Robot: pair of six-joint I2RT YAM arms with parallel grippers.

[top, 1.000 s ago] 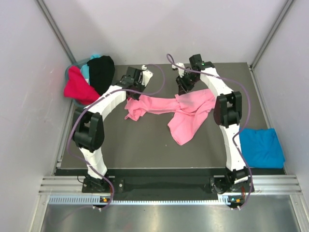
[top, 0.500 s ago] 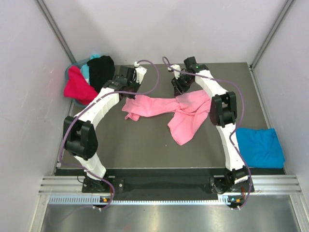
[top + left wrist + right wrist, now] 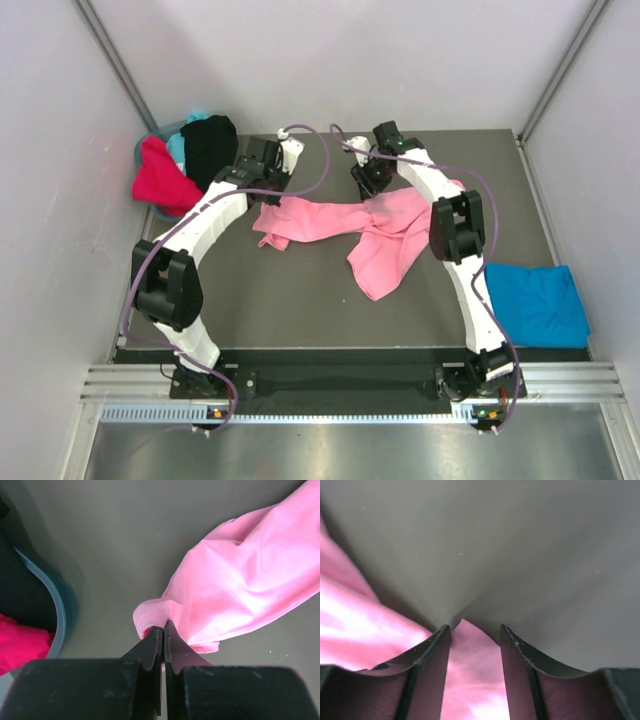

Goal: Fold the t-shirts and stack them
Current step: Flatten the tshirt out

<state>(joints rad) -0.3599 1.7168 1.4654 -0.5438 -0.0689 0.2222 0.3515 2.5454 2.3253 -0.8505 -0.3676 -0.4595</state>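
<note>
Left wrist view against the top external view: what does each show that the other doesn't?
Only the left wrist: the left tool shut on a bunched edge of the pink t-shirt. Only the top: the folded blue t-shirt at the right, and the right tool at the pink t-shirt's far edge. Both: the pink t-shirt, the bin and the red t-shirt.

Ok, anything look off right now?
The pink tee is loosely bunched across the table, not flat, one end pinched in the shut left tool. At far left, the red tee and black tee spill over the bin.
</note>
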